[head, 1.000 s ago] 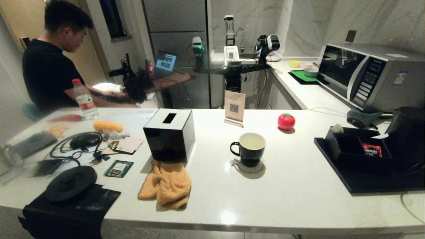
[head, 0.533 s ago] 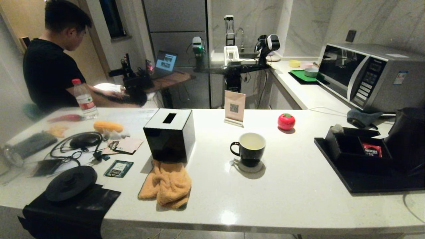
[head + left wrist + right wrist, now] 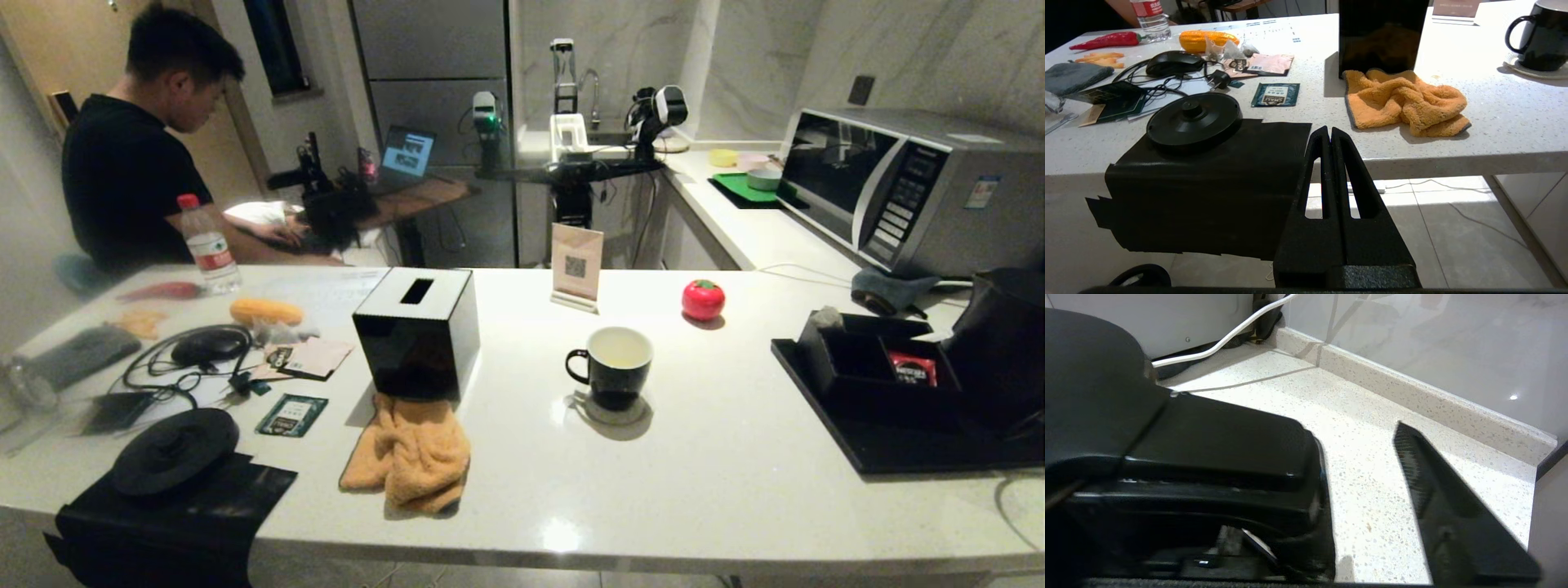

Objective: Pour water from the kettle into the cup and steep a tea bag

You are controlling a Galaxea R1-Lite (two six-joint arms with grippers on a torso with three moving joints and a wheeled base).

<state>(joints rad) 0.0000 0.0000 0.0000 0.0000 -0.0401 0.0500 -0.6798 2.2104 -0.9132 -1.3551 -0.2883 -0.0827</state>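
The black kettle [image 3: 1000, 343] stands at the table's far right, on the black tray [image 3: 898, 453]. In the right wrist view its handle [image 3: 1216, 437] lies along one side of my right gripper [image 3: 1359, 457]. That gripper is open: a strip of bare counter shows between the handle and the one visible finger [image 3: 1437, 498]. The black cup [image 3: 612, 367] sits mid-table on a coaster, with pale water [image 3: 619, 351] inside. A small greyish tea bag [image 3: 830, 317] sticks up from the black box's far corner. My left gripper [image 3: 1329, 130] is parked, shut and empty, above table height, off the front edge.
A compartmented black box [image 3: 865, 359] with a red sachet [image 3: 913, 367] shares the tray. Also on the table are a black tissue box [image 3: 416, 335], an orange cloth [image 3: 408, 453], a red tomato-shaped thing [image 3: 703, 299] and the kettle base [image 3: 175, 449]. A person [image 3: 122, 171] sits at the far left. The microwave [image 3: 906, 180] is behind.
The kettle at the right edge has shifted slightly and settled on the tray. The person at the far left has leaned forward a little. Cup and left gripper are unchanged.
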